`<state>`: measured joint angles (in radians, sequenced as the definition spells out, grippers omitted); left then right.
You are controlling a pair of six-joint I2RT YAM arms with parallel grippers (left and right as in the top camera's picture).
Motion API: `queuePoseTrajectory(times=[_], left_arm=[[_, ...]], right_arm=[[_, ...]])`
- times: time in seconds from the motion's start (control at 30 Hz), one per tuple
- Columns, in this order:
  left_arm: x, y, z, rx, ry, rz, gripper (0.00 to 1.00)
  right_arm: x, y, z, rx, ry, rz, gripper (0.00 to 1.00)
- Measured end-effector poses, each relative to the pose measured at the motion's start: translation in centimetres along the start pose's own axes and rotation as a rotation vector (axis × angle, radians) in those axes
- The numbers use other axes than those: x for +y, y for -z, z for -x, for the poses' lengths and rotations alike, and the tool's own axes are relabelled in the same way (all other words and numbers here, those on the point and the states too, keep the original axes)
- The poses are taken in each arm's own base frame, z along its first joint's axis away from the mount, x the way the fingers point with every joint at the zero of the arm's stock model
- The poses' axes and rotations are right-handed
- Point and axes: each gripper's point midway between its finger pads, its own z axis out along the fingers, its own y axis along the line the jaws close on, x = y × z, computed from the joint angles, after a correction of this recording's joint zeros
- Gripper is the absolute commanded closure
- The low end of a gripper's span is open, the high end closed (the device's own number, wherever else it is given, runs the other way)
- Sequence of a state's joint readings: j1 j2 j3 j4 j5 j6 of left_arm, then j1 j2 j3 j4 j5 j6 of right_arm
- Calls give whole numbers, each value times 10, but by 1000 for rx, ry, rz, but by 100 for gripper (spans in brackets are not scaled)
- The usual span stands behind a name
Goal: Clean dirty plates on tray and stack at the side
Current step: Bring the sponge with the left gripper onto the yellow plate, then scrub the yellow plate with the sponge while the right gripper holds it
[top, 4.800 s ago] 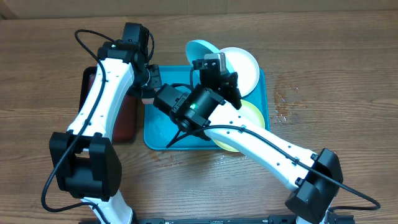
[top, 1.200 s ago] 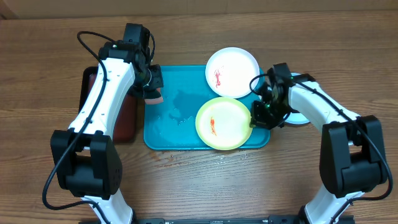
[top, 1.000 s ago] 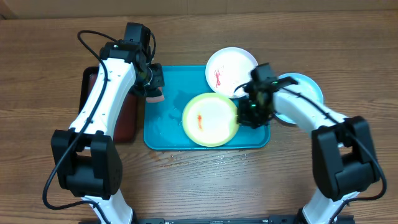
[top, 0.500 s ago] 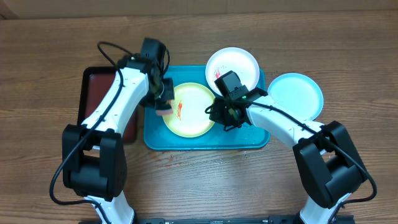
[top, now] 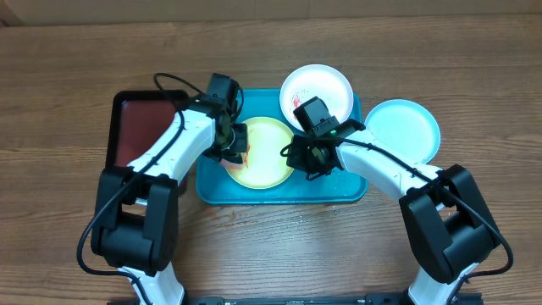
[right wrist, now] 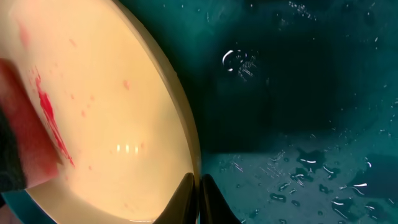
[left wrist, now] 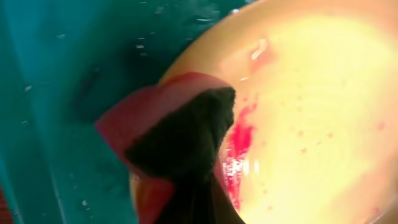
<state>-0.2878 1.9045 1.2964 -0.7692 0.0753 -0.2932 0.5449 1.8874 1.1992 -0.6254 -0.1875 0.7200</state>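
Our left claw (top: 233,151) is closed tight on a pink sponge (left wrist: 134,115); in the left wrist view the dark fingers sink into the sponge's middle, so no gap shows between them. We press that sponge down on the left part of the yellow-green plate (top: 264,152), right against a red smear (left wrist: 239,134) that runs along the sponge's edge. Small red specks dot the plate's surface beside it.

Our right claw (top: 298,157) is pinched narrow on the opposite, right rim of the same plate. In the right wrist view the two fingertips meet at the plate's edge, with the rim between them.

We see the yellow-green plate lying flat inside the turquoise tray (top: 339,182), in its left half, between our two claws. Water drops (right wrist: 239,59) glisten on the tray floor just beside the plate.

The white plate (top: 326,85) sits at the tray's far right corner, overhanging the rim, with a red mark near its left side. The light blue plate (top: 406,127) rests on the counter (top: 68,59), just to the right of the tray. A black tray (top: 135,119) with a dark red inside lies to the left of the turquoise one.
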Motion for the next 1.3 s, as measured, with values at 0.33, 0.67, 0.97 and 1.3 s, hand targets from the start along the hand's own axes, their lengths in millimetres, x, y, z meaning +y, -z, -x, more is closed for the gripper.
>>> queuePoseTrajectory(times=[0.33,0.67,0.97,1.3], left_arm=[[-37,-3,-13,7,-184,-23,96],[-53,-2,-18,22,-270,-113,96],[-1,-10,-21,-3,-51,168,96],[-12,-16,-24,1,-28,81,96]], right_arm=[[-1,0,-4,19,23,-2,96],[-1,0,-6,26,32,0,96],[1,0,-8,32,50,5,96],[-1,-1,-10,34,60,-10,96]])
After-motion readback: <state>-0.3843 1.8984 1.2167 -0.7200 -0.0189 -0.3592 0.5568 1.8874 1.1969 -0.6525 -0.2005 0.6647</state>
